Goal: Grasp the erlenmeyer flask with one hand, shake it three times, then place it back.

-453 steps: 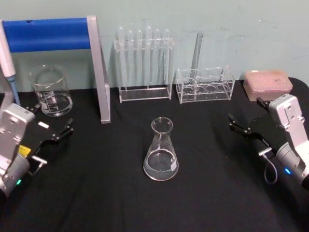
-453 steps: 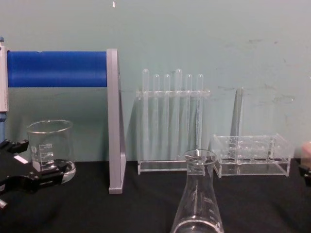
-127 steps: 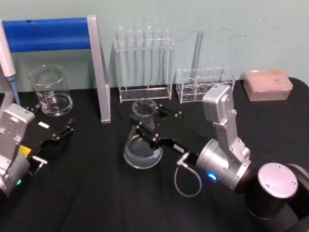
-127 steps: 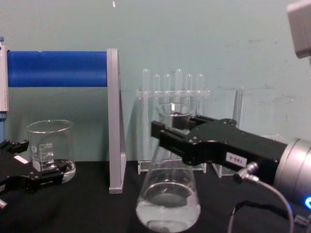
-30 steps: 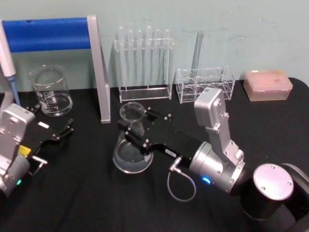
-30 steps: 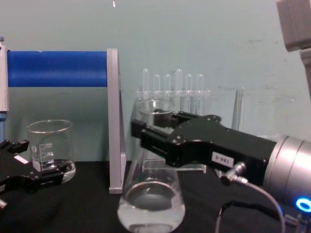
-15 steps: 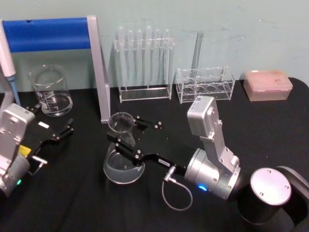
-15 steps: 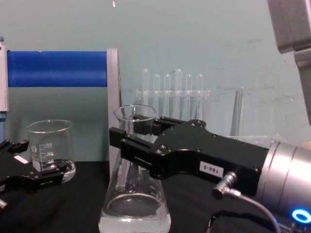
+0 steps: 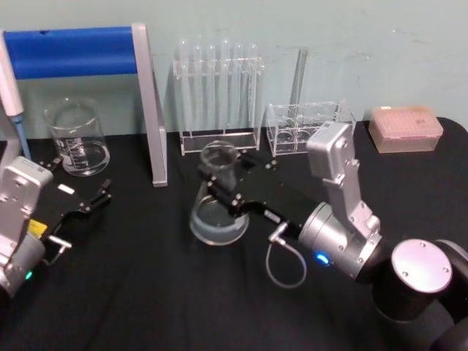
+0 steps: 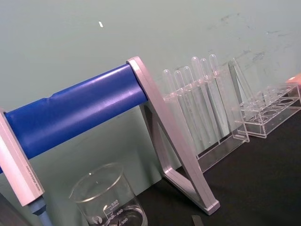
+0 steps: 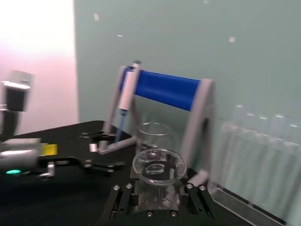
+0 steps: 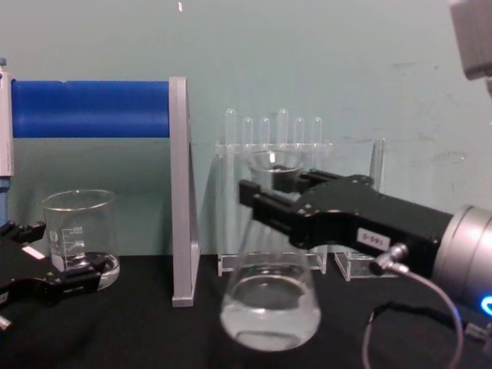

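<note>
The erlenmeyer flask (image 9: 216,213) is clear glass with a little liquid in its wide base. It hangs upright above the black table, in front of the test tubes. My right gripper (image 9: 225,175) is shut on its neck just below the rim, reaching in from the right. In the chest view the flask (image 12: 269,307) hangs off the table surface with the right gripper (image 12: 269,188) clamped on the neck. In the right wrist view the flask's rim (image 11: 157,165) sits between the black fingers (image 11: 123,194). My left gripper (image 9: 80,197) rests open at the table's left, near the beaker.
A graduated beaker (image 9: 75,139) stands at the back left beside a blue-barred stand (image 9: 150,110) holding a pipette. A rack of test tubes (image 9: 218,102), a low clear rack (image 9: 311,128) and a pink tip box (image 9: 404,126) line the back edge.
The right gripper has swung the flask back to the right and away from me, after carrying it leftward and nearer over the previous second. The left arm has stayed still.
</note>
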`<control>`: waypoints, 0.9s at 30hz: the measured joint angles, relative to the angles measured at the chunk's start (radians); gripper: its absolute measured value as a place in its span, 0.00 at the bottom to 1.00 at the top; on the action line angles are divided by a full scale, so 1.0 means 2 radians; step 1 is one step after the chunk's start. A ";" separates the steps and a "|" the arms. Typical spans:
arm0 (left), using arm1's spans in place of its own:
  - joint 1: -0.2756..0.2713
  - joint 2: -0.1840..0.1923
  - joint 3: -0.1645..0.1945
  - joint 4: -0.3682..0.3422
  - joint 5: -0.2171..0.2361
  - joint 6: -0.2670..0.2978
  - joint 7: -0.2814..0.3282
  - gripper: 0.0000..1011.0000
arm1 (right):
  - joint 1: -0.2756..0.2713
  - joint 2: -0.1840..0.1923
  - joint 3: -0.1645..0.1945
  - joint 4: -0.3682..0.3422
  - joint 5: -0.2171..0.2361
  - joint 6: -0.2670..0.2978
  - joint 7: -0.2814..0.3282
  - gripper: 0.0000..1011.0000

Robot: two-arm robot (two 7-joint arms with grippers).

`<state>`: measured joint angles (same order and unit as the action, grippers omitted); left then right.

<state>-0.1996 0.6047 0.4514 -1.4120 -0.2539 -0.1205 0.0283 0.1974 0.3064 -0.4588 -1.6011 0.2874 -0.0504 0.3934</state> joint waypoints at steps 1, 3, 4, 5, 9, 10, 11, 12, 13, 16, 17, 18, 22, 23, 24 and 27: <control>0.000 0.000 0.000 0.000 0.000 0.000 0.000 0.99 | 0.001 -0.001 0.006 0.003 -0.001 0.000 -0.006 0.45; 0.000 0.000 0.000 0.000 0.000 0.000 0.000 0.99 | 0.002 -0.003 0.015 0.008 -0.001 0.000 -0.013 0.45; 0.000 0.000 0.000 0.000 0.000 0.000 0.000 0.99 | 0.003 -0.004 0.017 0.009 -0.002 0.000 -0.015 0.45; 0.000 0.000 0.000 0.000 0.000 0.000 0.000 0.99 | 0.003 -0.004 0.020 0.010 -0.002 0.000 -0.018 0.45; 0.000 0.000 0.000 0.000 0.000 0.000 0.000 0.99 | 0.005 -0.007 0.039 0.018 -0.004 -0.001 -0.031 0.45; 0.000 0.000 0.000 0.000 0.000 0.000 0.000 0.99 | 0.005 -0.008 0.042 0.019 -0.004 -0.001 -0.034 0.45; 0.000 0.000 0.000 0.000 0.000 0.000 0.000 0.99 | 0.006 -0.008 0.045 0.020 -0.004 -0.001 -0.036 0.45; 0.000 0.000 0.000 0.000 0.000 0.000 0.000 0.99 | 0.006 -0.010 0.052 0.022 -0.005 -0.001 -0.040 0.45; 0.000 0.000 0.000 0.000 0.000 0.000 0.000 0.99 | 0.006 -0.010 0.055 0.024 -0.005 -0.001 -0.042 0.45; 0.000 0.000 0.000 0.000 0.000 0.000 0.000 0.99 | 0.006 -0.012 0.067 0.027 -0.006 -0.001 -0.049 0.45; 0.000 0.000 0.000 0.000 0.000 0.000 0.000 0.99 | 0.006 -0.013 0.070 0.028 -0.006 -0.001 -0.051 0.45; 0.000 0.000 0.000 0.000 0.000 0.000 0.000 0.99 | 0.006 -0.013 0.073 0.028 -0.006 -0.001 -0.052 0.45; 0.000 0.000 0.000 0.000 0.000 0.000 0.000 0.99 | 0.005 -0.015 0.087 0.030 -0.007 -0.002 -0.060 0.45; 0.000 0.000 0.000 0.000 0.000 0.000 0.000 0.99 | 0.005 -0.016 0.092 0.031 -0.008 -0.003 -0.062 0.45; 0.000 0.000 0.000 0.000 0.000 0.000 0.000 0.99 | 0.004 -0.016 0.095 0.032 -0.008 -0.003 -0.063 0.45; 0.000 0.000 0.000 0.000 0.000 0.000 0.000 0.99 | 0.003 -0.017 0.103 0.033 -0.009 -0.004 -0.066 0.45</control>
<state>-0.1995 0.6047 0.4514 -1.4120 -0.2539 -0.1205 0.0283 0.2032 0.2715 -0.2520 -1.5355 0.2691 -0.0575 0.2611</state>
